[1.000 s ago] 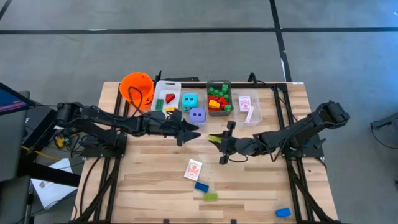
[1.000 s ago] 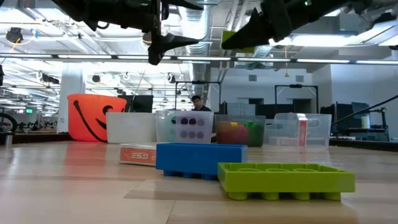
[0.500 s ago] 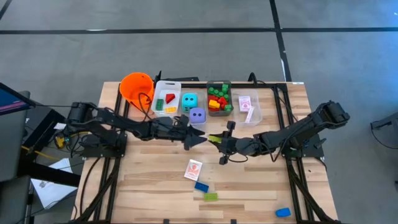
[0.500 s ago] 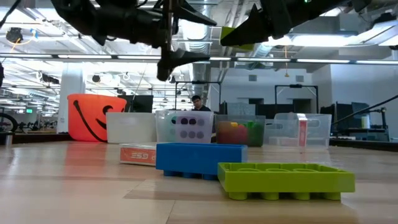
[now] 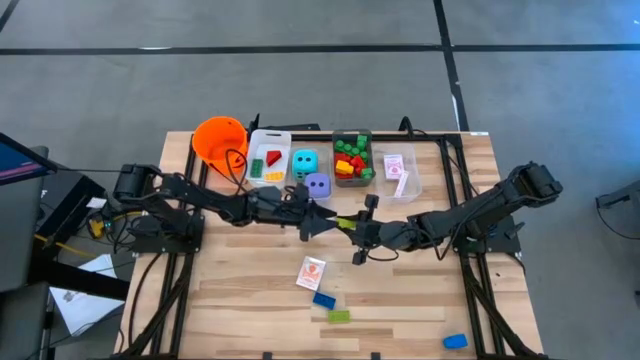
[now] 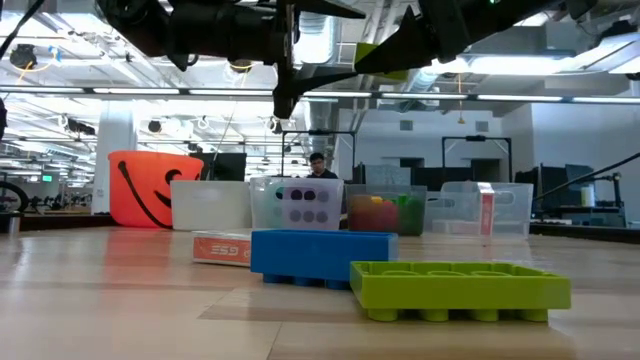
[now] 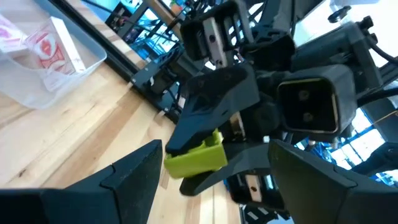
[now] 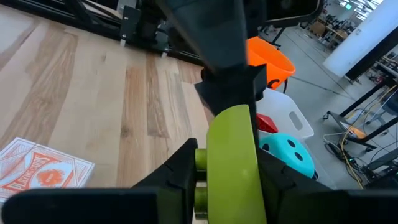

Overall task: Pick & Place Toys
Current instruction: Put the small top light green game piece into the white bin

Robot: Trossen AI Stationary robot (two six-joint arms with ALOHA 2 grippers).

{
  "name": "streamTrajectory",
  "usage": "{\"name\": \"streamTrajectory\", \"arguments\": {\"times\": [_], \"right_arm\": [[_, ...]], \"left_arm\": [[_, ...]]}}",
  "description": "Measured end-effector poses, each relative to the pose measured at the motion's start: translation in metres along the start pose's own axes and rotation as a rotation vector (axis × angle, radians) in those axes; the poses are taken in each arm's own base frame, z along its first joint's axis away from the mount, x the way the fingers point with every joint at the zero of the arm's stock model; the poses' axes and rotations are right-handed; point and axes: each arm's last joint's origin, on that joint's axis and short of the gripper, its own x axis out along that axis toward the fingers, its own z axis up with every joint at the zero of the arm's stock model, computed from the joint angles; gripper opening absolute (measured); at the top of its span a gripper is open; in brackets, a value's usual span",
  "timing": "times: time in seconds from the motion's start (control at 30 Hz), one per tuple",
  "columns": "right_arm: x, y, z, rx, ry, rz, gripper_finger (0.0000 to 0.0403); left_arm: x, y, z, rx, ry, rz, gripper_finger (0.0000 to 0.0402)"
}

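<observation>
Just in front of the purple die (image 5: 317, 185), the left gripper (image 5: 322, 222) has closed in, jaws spread, on the green brick (image 5: 346, 223) pinched by the right gripper (image 5: 350, 224); a mid-air handover looks imminent.

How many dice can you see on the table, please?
2. The teal die sits in the middle clear bin at the table's far edge, and the purple die sits just in front of it in the same bin. Others could be hidden among the bricks.
</observation>
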Motion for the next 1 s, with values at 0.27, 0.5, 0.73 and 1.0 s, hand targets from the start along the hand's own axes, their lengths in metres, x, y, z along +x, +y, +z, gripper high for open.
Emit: {"name": "streamTrajectory", "arguments": {"times": [0.27,0.5,0.73,1.0], "right_arm": [[-0.0001,-0.0004,0.0017,0.009,-0.015,-0.001,0.0093],[-0.0009,0.0010,0.0027,0.001,-0.026,0.018,0.0093],[-0.0043,0.0048,0.0082,-0.001,-0.077,0.049,0.0093],[-0.0018,0.0014,0.0076,0.018,-0.072,0.035,0.0093]], "left_arm": [[-0.0001,-0.0035,-0.0039,-0.002,0.011,-0.007,0.0285],[-0.0001,-0.0031,-0.0037,-0.002,-0.002,0.006,0.0285],[-0.0001,-0.0035,-0.0042,-0.002,-0.002,0.007,0.0285],[0.0006,-0.0048,-0.0074,-0.002,0.003,0.003,0.0285]]}}
